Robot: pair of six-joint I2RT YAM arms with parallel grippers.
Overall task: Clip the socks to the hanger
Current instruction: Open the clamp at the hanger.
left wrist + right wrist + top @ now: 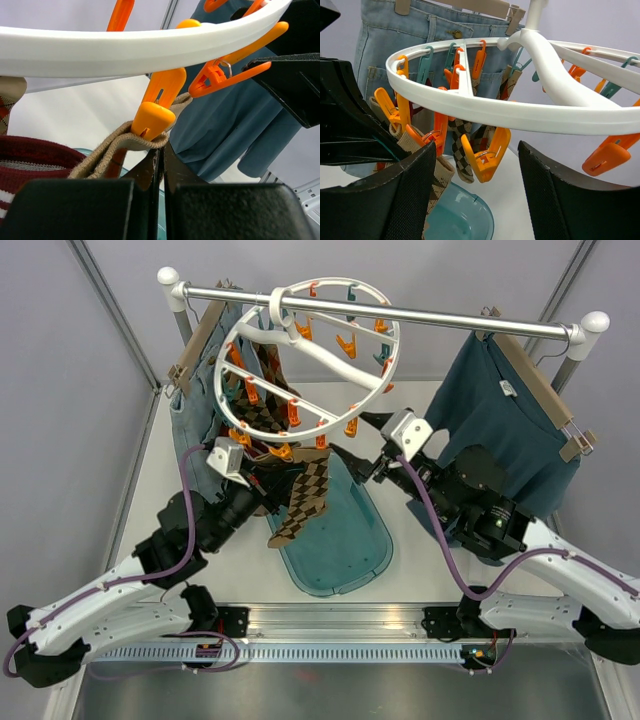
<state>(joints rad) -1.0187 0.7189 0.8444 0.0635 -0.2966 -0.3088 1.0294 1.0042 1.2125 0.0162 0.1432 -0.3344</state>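
The socks (262,412) already pinned hang in a bunch under the left side of the hanger (325,355), which dangles by its hook from the rail (430,315) above the far edge of the table. One loose sock (305,495) droops from the ring's near rim toward the middle of the table, over the teal basin (355,550).

On the left, the left gripper (161,160) has its jaws pressed together with barely a seam between them. They appear to pinch the folded cuff just beneath an orange clothespin (155,107). That pin bites only the very edge of the fold. If the grip lets go with so little fabric in the pin, the sock's own weight would likely drag it out and drop it into the basin.

The ring hangs free, so an upward push from the left could tilt or swing it and shake the cuff loose.

On the right, the right gripper (477,155) stands wide apart and empty, below the near rim, so it does not steady the ring. One of its fingers sits just beside a neighbouring pin (220,77), and a nudge there could snag it.
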